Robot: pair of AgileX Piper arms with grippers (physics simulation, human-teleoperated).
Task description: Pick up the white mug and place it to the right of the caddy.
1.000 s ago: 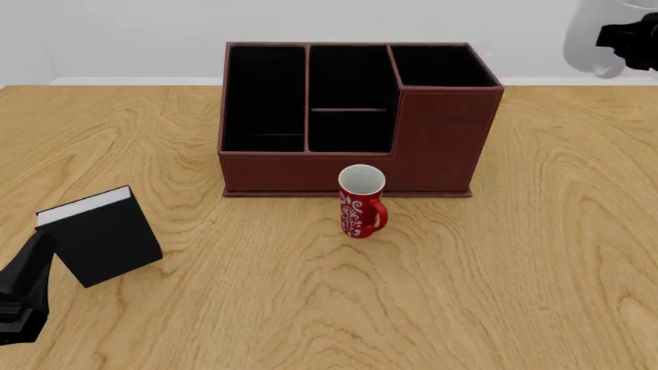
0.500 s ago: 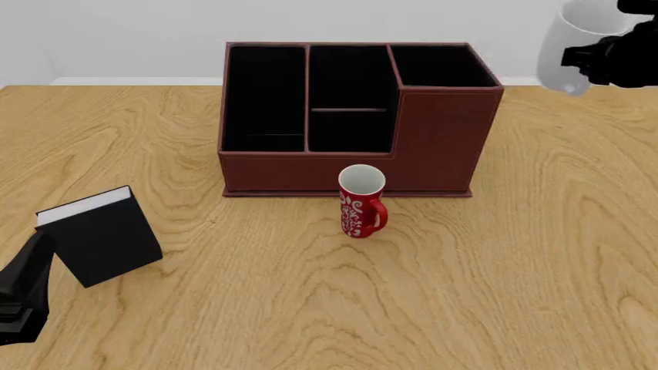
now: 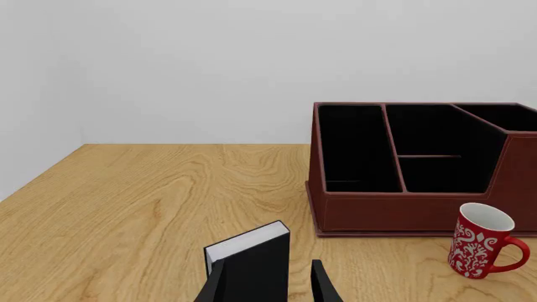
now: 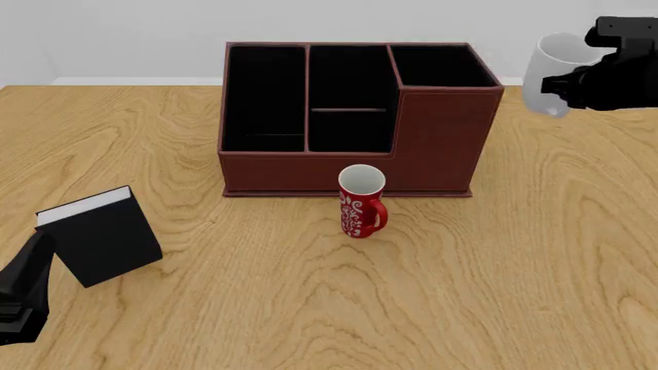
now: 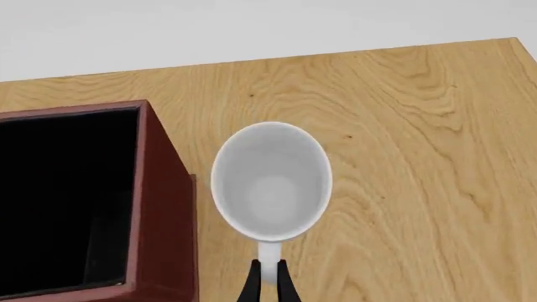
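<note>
To the right of the caddy, the right gripper is carrying the white mug above the surface, jaws clenched on its handle. Next it is, I judge, lowering upright, clear of the caddy wall. The left gripper is hanging released.

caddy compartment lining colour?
Black inside the caddy, against its red-brown shell. Clearest in the front view.
</note>
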